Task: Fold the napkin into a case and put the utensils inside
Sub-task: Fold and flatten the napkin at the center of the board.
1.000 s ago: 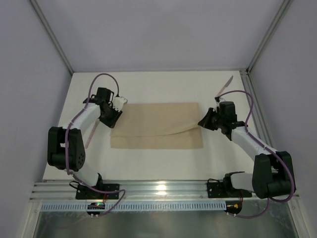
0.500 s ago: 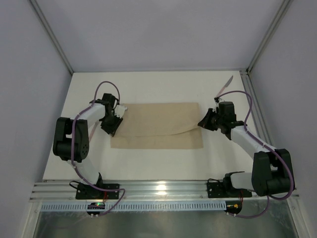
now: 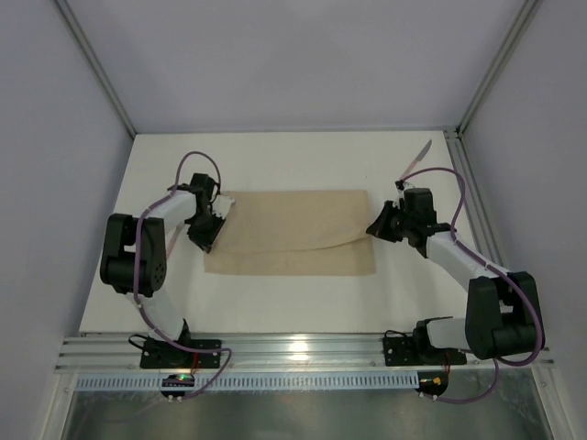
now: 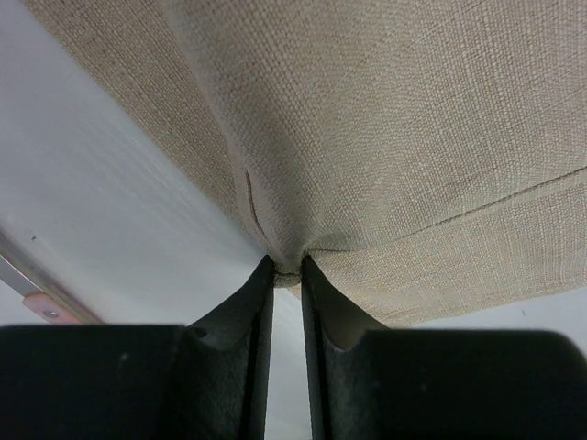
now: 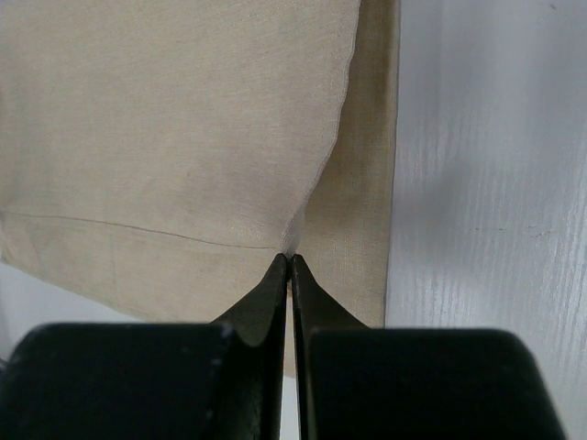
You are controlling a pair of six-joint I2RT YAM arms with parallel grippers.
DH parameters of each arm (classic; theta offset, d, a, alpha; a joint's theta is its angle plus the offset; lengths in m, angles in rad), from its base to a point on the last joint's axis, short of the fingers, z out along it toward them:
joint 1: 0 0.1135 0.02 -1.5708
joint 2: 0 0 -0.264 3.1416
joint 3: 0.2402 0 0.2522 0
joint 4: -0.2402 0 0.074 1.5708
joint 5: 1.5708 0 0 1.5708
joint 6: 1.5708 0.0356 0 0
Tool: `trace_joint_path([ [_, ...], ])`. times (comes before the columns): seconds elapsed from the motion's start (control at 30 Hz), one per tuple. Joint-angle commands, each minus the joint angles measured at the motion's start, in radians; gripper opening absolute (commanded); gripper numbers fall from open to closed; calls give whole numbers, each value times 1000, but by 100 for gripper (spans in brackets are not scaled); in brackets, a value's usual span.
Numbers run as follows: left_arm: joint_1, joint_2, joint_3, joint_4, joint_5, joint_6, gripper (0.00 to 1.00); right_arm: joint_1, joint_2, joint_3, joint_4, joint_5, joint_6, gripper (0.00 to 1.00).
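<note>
The beige napkin (image 3: pixel 293 231) lies in the middle of the table, its upper layer folded over the lower one. My left gripper (image 3: pixel 210 231) is shut on the napkin's left edge (image 4: pixel 286 261), pinching a bunched fold. My right gripper (image 3: pixel 374 227) is shut on the upper layer's right edge (image 5: pixel 292 247), lifted a little above the lower layer. A knife (image 3: pixel 418 156) with a pinkish handle and grey blade lies at the far right of the table. A pinkish handle tip (image 4: pixel 48 310) shows at the left wrist view's lower left. No case shows.
White table (image 3: pixel 293 302) with a metal frame post (image 3: pixel 459 147) along the right edge and grey walls around. A metal rail (image 3: pixel 303 348) runs along the near edge at the arm bases.
My left gripper has slid toward the near side along the napkin's left edge and closed in on it. The right gripper and the napkin have barely moved.
</note>
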Motion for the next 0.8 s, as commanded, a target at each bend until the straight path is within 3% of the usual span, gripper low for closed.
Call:
trace_joint_path([
  [0.0,7,-17,3,24,14,-5,17,-3,6,39,24,-1,-18,4],
  [0.1,7,-34,11,19,17,-5,17,-3,7,41,23,-3,-18,4],
  [0.2,7,-40,18,15,17,-5,37,-3,4,41,21,2,-19,4],
  [0.23,7,-43,20,16,17,-2,37,-1,4,41,19,2,-19,4],
  [0.27,7,-45,20,19,8,-5,37,-3,4,41,19,0,-21,4],
  [0.5,7,-39,20,30,5,-8,0,-1,-1,41,18,-1,-24,4],
  [0.6,7,-45,21,27,-5,-14,0,-1,-1,41,15,-1,-24,4],
  [0.63,7,-51,23,22,-3,-13,2,-1,1,41,13,-1,-24,4],
  [0.67,7,-60,27,18,-2,-11,11,-3,1,42,15,-3,-25,4],
  [0.77,6,-74,31,13,-6,-8,18,-1,3,42,12,-3,-27,4],
])
